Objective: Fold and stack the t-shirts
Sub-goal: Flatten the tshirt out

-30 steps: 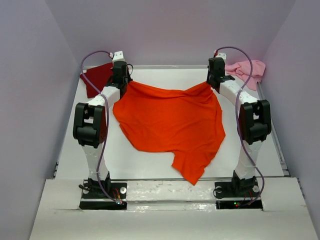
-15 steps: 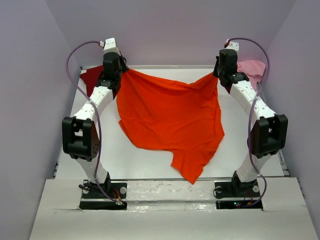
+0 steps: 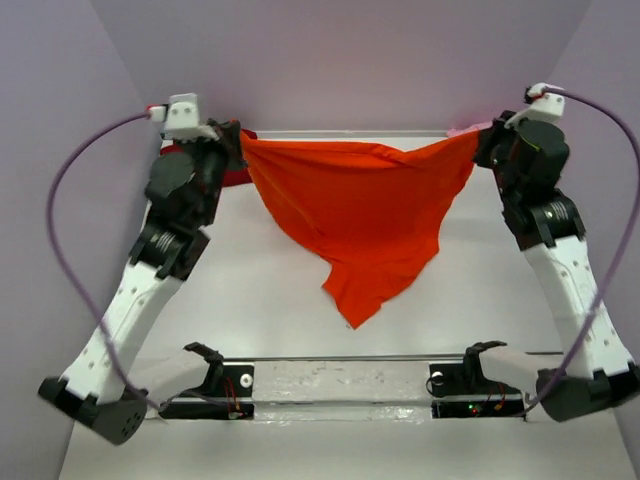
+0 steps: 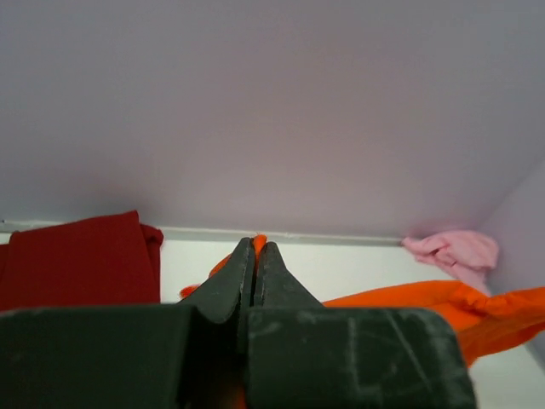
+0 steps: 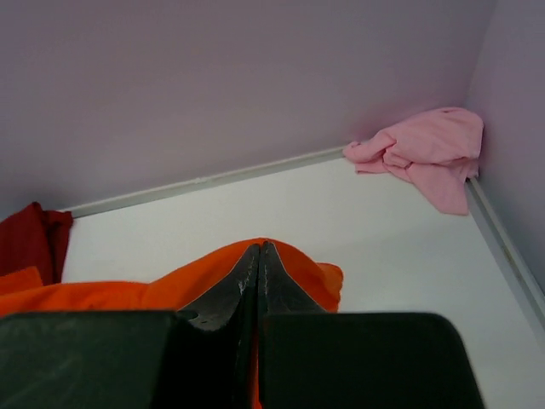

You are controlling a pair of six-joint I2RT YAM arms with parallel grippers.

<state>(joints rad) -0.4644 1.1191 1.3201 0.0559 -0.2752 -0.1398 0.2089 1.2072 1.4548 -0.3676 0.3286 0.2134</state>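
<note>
The bright orange t-shirt (image 3: 360, 215) hangs in the air, stretched between both grippers, its lower tip near the middle of the table's front edge. My left gripper (image 3: 240, 140) is shut on its left top corner; orange cloth (image 4: 260, 243) shows at the jaw tips. My right gripper (image 3: 480, 140) is shut on its right top corner, with orange cloth (image 5: 204, 285) around the jaws. The dark red t-shirt (image 4: 77, 256) lies at the back left, mostly hidden behind the left arm in the top view. The pale pink t-shirt (image 5: 426, 153) lies crumpled in the back right corner.
The white table (image 3: 260, 310) is bounded by lilac walls on three sides. A raised rail (image 5: 502, 247) runs along the right edge. Both arms are raised high and spread wide.
Both arms have lifted and spread apart, raising the orange t-shirt off the table and pulling its top edge taut. The shirt now hangs instead of lying spread.
</note>
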